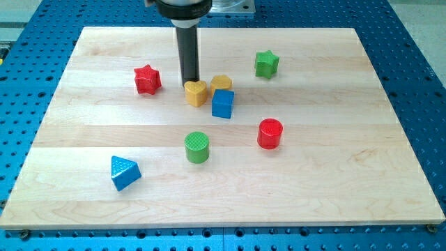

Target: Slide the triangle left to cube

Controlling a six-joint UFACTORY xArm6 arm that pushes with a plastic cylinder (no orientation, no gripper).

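A blue triangle (125, 172) lies near the board's lower left. A blue cube (222, 104) sits near the middle, well to the upper right of the triangle. My tip (190, 81) is at the end of the dark rod, just above a yellow heart (196, 92) and touching or nearly touching it. The tip is left of the cube and far from the triangle.
A yellow block (221, 83) sits behind the cube, partly hidden. A red star (147, 79) is at the upper left, a green star (266, 63) at the upper right, a green cylinder (197, 147) at lower centre, a red cylinder (270, 133) to the right. The wooden board (348, 188) lies on a blue perforated table.
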